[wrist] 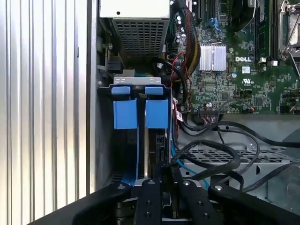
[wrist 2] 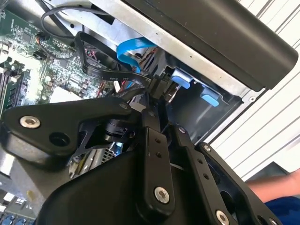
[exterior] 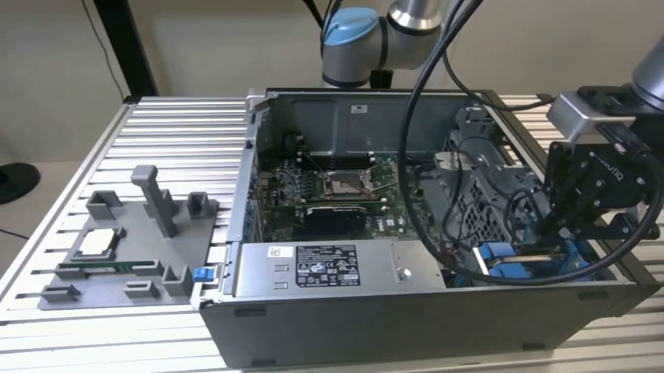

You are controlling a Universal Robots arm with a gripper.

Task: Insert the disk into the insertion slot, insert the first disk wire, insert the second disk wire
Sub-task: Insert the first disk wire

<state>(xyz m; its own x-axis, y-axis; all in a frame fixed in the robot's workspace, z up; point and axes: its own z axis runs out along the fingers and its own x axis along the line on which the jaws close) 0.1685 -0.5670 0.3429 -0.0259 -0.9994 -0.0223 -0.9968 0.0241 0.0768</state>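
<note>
two black fingers (wrist 2: 149, 140) of my pincer (wrist 2: 152, 101) are drawn nearly together, clamped on the black plug (wrist 2: 161, 88) of a flat black disk wire (wrist 2: 108, 72) that trails away over the motherboard (wrist: 234, 70). the plug pokes out just past my fingertips, right at the mouth of the insertion slot (wrist: 104, 140), close to the blue tabs in the second wrist view. the disk (wrist: 157, 112) stands edge-on in that slot in its bright blue carrier, directly ahead of my pincer (wrist: 161, 166) in the first wrist view, with a second blue carrier (wrist: 125, 112) just beside it; i cannot tell whether the plug already touches the disk. a flat blue cable (wrist 2: 129, 51) curls above the wire. in the exterior view my pincer (exterior: 565, 233) hangs down into the near corner of the open computer case (exterior: 394, 326) on the exterior view's right, beside the silver power-supply box (exterior: 316, 268) with the black label. my arm (exterior: 358, 43) rises from behind the far side of the case, bends across to the right, and its wrist points the pincer steeply downward, black cables looping from it over the case. the case sits on a ribbed aluminium table (exterior: 176, 132).
</note>
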